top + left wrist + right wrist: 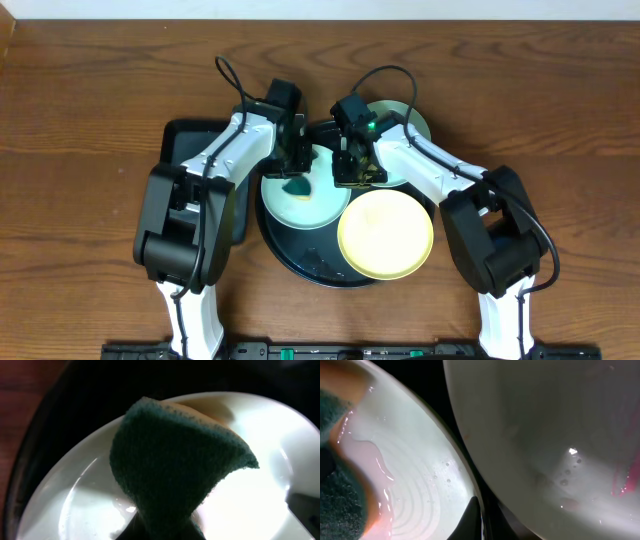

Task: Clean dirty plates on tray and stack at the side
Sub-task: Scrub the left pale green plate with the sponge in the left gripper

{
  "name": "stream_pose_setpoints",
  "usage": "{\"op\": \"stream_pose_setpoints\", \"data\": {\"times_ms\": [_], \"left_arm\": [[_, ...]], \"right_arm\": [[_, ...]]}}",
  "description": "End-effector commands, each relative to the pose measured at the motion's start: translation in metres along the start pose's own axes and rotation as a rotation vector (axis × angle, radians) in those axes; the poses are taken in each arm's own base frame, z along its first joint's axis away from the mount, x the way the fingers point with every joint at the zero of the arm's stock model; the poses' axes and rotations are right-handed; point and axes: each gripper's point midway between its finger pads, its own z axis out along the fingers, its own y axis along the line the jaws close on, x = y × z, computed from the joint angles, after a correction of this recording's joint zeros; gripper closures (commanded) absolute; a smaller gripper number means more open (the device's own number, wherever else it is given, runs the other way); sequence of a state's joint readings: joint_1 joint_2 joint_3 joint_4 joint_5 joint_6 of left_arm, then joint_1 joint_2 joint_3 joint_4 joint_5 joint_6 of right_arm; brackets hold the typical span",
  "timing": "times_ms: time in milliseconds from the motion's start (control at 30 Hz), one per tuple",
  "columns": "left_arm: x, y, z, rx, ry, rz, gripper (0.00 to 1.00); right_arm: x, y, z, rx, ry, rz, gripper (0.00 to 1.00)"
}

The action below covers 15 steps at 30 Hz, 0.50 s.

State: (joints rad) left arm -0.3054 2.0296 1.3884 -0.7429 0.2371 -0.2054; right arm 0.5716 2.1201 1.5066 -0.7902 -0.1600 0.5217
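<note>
The left gripper [300,162] is clamped on a green sponge [175,470], which bulges out ahead of the fingers and presses onto the mint plate [288,212] directly beneath it. The right gripper [352,176] has its jaws together, with its tip at that plate's rim on the side away from the sponge. I cannot tell whether it pinches the rim or only bears down on it. All of this sits inside the round black tray [305,265]. The yellow plate [385,235] lies just on the robot's side of the right gripper, and a third plate [545,435] is close beside its tip, to the right in its own wrist view. The main risk, I judge, is the mint plate sliding. It is glossy and carries a wet film [380,467], so a hard scrubbing stroke could skid it out from under the right tip, into its neighbours or up onto the tray's rim. A sponge gripped by one end can also fold or twist out of the jaws, leaving bare fingers scraping plastic. The two grippers work near each other over one plate, so a wide stroke toward the right gripper may bring them into contact. The third plate shows a pink streak [625,475], so it likely needs cleaning too, and stacking it unwashed would spoil the job.
</note>
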Motion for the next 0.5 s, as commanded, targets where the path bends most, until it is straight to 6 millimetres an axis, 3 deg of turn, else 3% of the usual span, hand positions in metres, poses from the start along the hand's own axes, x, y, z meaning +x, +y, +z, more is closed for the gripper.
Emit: {"op": "stream_pose_setpoints", "data": {"times_ms": [0,133,233,333,467], "left_arm": [[0.015,0.035,0.002,-0.147,0.062,-0.022,0.93],[0.046,0.009,0.000,0.009,0.202,-0.014,0.93],[0.057,-0.013,-0.005,0.146,0.253,0.047,0.92],[0.059,-0.026,-0.008,0.229,0.263,0.083,0.93],[0.044,-0.027,-0.004,0.233,0.196,0.105,0.93]], "right_arm": [[0.001,0.003,0.006,0.009,0.003,-0.013,0.99],[0.000,0.008,0.006,-0.016,0.004,-0.015,0.99],[0.000,0.008,0.006,-0.020,0.004,-0.015,0.99],[0.001,0.008,0.006,-0.019,0.006,-0.015,0.99],[0.001,0.008,0.006,-0.018,0.006,-0.015,0.99]]}}
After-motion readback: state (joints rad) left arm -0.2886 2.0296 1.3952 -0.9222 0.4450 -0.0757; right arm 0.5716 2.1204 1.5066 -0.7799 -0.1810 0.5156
